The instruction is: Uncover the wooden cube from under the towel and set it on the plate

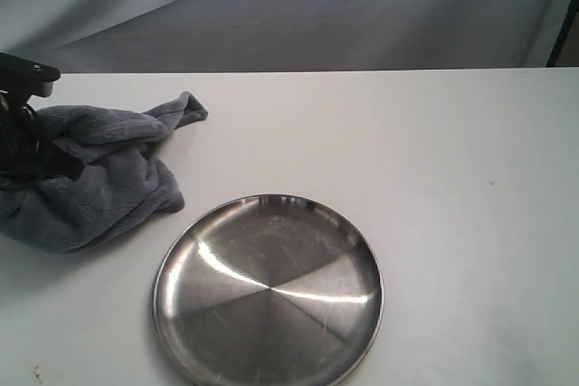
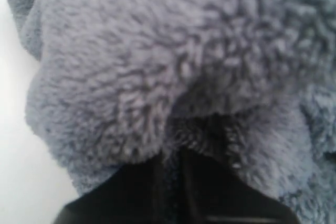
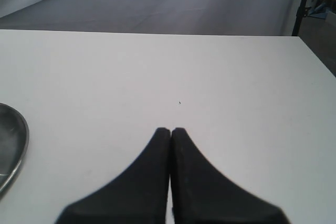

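The plate [image 1: 268, 291] lies nearest, at the front edge of the white table [image 1: 434, 178], round, shiny and bare, its surface streaked with bright reflections and fine scratches; the right gripper [image 3: 170, 130] is out of the exterior view, but its own wrist view shows it hanging over bare table with a sliver of the plate's rim off to one side; its two black fingers [image 3: 189, 182] are pressed together along their whole length, tips touching, with nothing between them and nothing under them but the tabletop; farther back and to the left, apart from the plate, the towel [image 1: 99, 178] sits in a thick blue-grey heap of folds, one twisted corner trailing toward the middle of the table; the left gripper [image 2: 176, 161] is sunk into this heap at the far left edge of the exterior view, where only dark parts of the arm show against the fleece; in the left wrist view its fingers [image 2: 210, 192] stand drawn close, with only a thin strip of pile between them, clamped on a fold of the towel that bulges over their tips; the wooden cube shows in no view, and the heap hides whatever lies beneath it; behind the table's far edge hangs a grey creased backdrop [image 1: 362, 6].
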`<state>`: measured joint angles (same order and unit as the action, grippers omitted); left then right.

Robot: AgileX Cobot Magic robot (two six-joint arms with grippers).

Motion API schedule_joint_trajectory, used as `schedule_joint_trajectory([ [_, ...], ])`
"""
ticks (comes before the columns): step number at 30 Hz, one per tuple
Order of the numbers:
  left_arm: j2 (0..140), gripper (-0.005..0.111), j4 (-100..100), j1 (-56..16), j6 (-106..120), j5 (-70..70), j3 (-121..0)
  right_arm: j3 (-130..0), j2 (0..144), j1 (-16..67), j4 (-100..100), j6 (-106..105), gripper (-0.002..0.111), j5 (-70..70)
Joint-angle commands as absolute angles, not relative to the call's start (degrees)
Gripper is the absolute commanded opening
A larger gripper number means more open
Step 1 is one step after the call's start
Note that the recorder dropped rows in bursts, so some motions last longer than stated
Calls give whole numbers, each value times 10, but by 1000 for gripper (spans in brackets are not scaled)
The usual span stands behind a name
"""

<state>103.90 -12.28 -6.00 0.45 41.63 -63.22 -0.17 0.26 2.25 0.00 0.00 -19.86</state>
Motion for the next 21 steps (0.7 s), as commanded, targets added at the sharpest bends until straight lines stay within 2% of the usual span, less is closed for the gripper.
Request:
schedule_joint_trajectory([
  [1,1068,0,-50,-93,16,442,-616,0,0,18,0,0,0,-197],
  [12,969,0,-50,-93,0,437,-661,0,0,18,0,0,0,-197],
  [21,841,0,-50,-93,0,285,-663,0,0,18,0,0,0,-197],
])
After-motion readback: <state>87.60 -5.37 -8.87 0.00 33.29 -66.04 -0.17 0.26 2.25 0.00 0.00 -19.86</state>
